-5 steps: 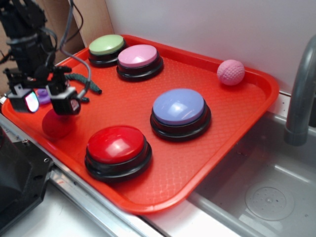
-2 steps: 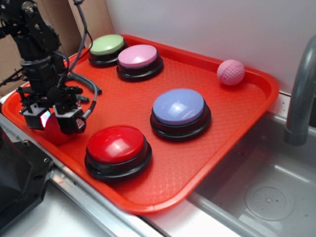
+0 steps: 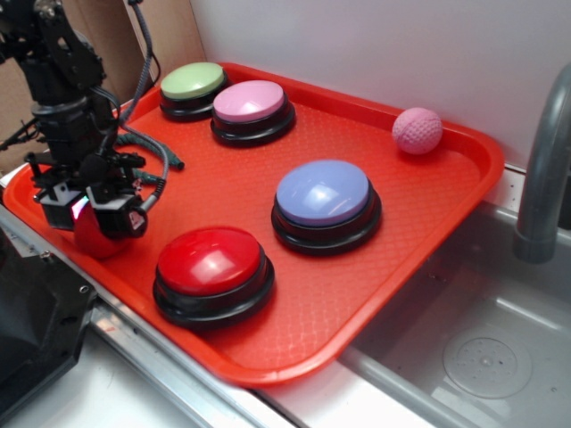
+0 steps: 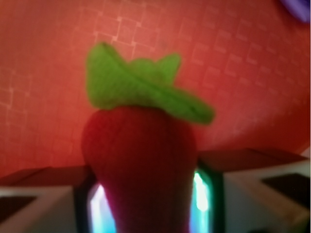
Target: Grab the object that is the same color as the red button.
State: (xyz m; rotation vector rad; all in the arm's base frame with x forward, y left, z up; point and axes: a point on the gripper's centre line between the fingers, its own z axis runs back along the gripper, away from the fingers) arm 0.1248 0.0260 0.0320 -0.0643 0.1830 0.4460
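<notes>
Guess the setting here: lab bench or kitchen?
Probably a toy-kitchen test rig: a metal sink with a grey faucet sits beside a red tray holding dome buttons, including the red button, with cardboard behind the arm.

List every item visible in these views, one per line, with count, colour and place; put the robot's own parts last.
Plastic tray: one, red, beside the sink.
Glossy red dome button: one, black base, tray's near side.
Blue dome button: one, tray centre.
Pink dome button: one, far side.
Green dome button: one, far corner.
Pink textured ball: one, far right corner.
Fuzzy red plush strawberry: one, green leafy top, between the gripper's fingers.
Metal sink: one, grey, right.
Faucet: one, grey, right edge.
Gripper: one, black, shut on the strawberry.
</notes>
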